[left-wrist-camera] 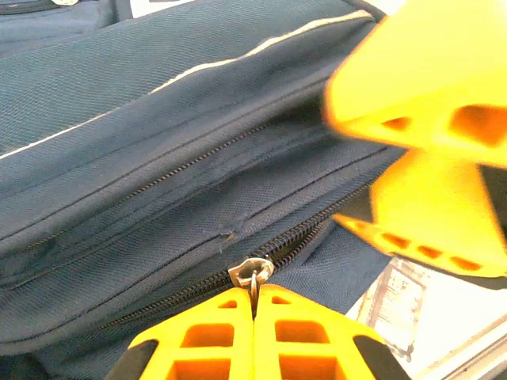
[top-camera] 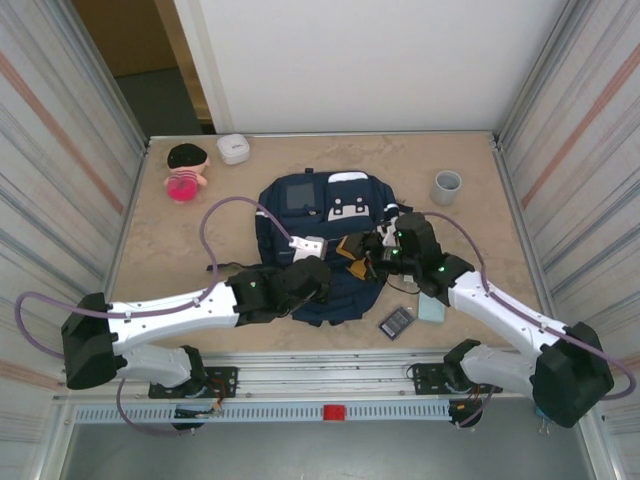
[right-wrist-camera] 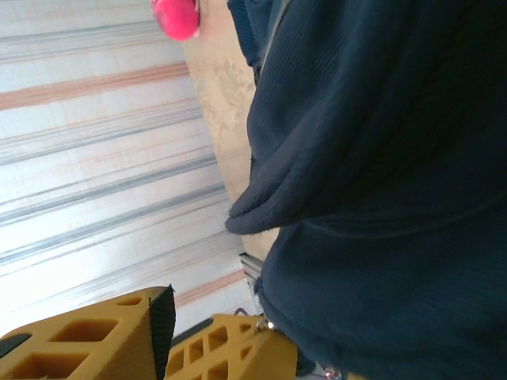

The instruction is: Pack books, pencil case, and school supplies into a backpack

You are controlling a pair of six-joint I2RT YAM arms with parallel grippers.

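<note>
- backpack [top-camera: 272, 228]: navy, white patches [top-camera: 347, 210], patch print too small to read; lying mid-desk [top-camera: 150, 230]
- left hand [left-wrist-camera: 253, 299]: clamped on zipper pull [left-wrist-camera: 252, 273]
- right hand [right-wrist-camera: 168, 340]: jaws parted, empty, beside backpack fabric

Robot test cell in a laboratory. A beige stone-patterned desk [top-camera: 160, 290] is boxed in by striped wall panels [top-camera: 70, 150] at 9 and 3 o'clock and a white board [top-camera: 370, 60] at 12 o'clock. The left arm [top-camera: 170, 315] and right arm [top-camera: 510, 320], trailing purple cables [top-camera: 215, 215], are bolted to an aluminium rail [top-camera: 330, 372] at 6 o'clock.
</note>
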